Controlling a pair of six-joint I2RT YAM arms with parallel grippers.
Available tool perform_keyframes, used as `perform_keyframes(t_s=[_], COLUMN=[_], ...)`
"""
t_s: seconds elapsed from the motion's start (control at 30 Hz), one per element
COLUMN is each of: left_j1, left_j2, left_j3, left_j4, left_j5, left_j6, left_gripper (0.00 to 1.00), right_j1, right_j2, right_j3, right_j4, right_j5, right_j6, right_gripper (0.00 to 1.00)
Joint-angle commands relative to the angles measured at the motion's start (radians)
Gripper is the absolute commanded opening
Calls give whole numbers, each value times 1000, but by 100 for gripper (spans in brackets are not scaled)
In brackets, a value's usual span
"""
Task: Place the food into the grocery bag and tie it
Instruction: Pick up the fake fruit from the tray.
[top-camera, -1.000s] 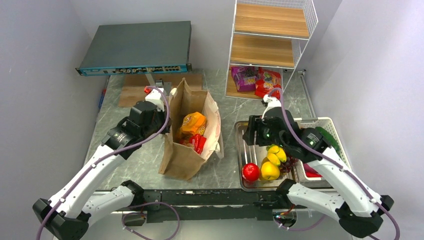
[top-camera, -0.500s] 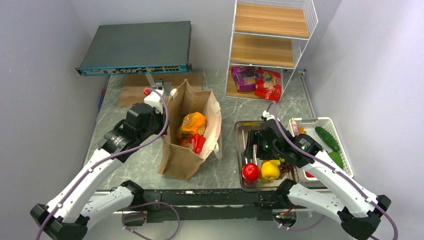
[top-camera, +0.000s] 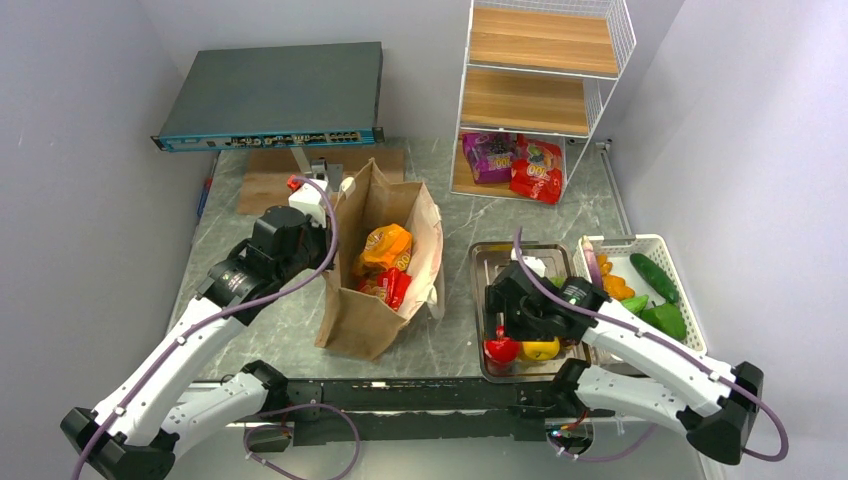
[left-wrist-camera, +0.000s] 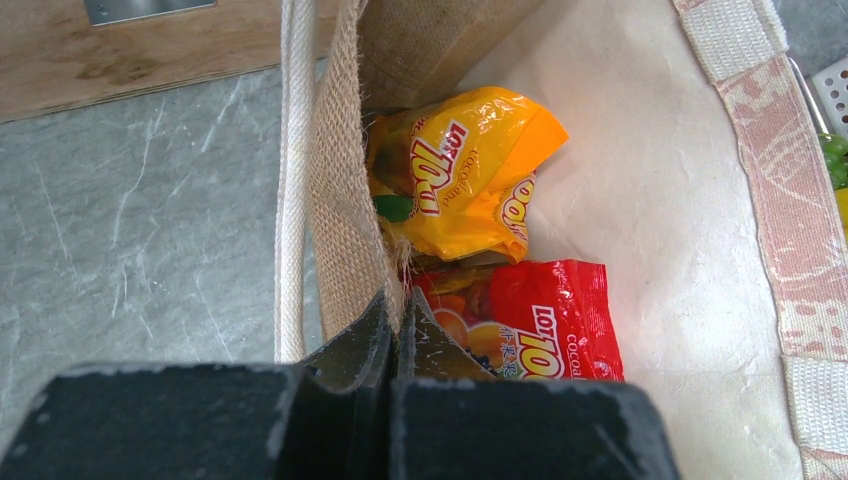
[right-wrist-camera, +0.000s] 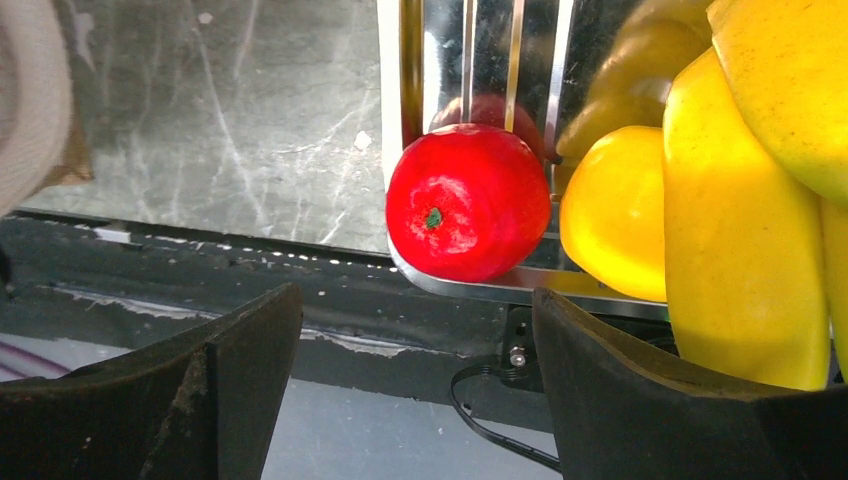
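The brown grocery bag (top-camera: 372, 310) stands open left of centre. My left gripper (top-camera: 320, 222) is shut on its left rim (left-wrist-camera: 345, 190), the woven edge pinched between the jaws (left-wrist-camera: 400, 305). Inside lie an orange snack packet (left-wrist-camera: 455, 170) and a red one (left-wrist-camera: 545, 315). My right gripper (top-camera: 505, 325) hangs open over the near end of the metal tray (top-camera: 520, 258). The red apple (right-wrist-camera: 467, 200) lies just beyond its spread fingers (right-wrist-camera: 417, 293), untouched. A yellow fruit (right-wrist-camera: 610, 210) and bananas (right-wrist-camera: 740, 200) lie to the apple's right.
A white basket (top-camera: 640, 241) holding a cucumber (top-camera: 655, 278) and other vegetables sits right of the tray. A wire rack at the back has purple and red packets (top-camera: 512, 162) on its lowest shelf. A wooden board (top-camera: 262, 180) and a grey device (top-camera: 275, 95) lie behind the bag.
My right arm has drawn back toward the near edge and dropped over the apple, its jaws spreading wider. The left gripper and the bag have stayed put.
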Motion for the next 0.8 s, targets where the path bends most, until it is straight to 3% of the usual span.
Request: perform_keyframes(t_s=[0.0,0.77], left_j1=[8,9], left_j2=[-26,-37], left_j3=[11,11], left_j4=[104,103], left_j5=[-19,-15], left_j6=[20,18], left_gripper=[0,0], right_j1=[22,36], right_j2=[39,189], right_j3=[-32,-158], right_j4=[51,194], right_j5=[23,12], right_j6=[26,18], right_gripper=[87,89])
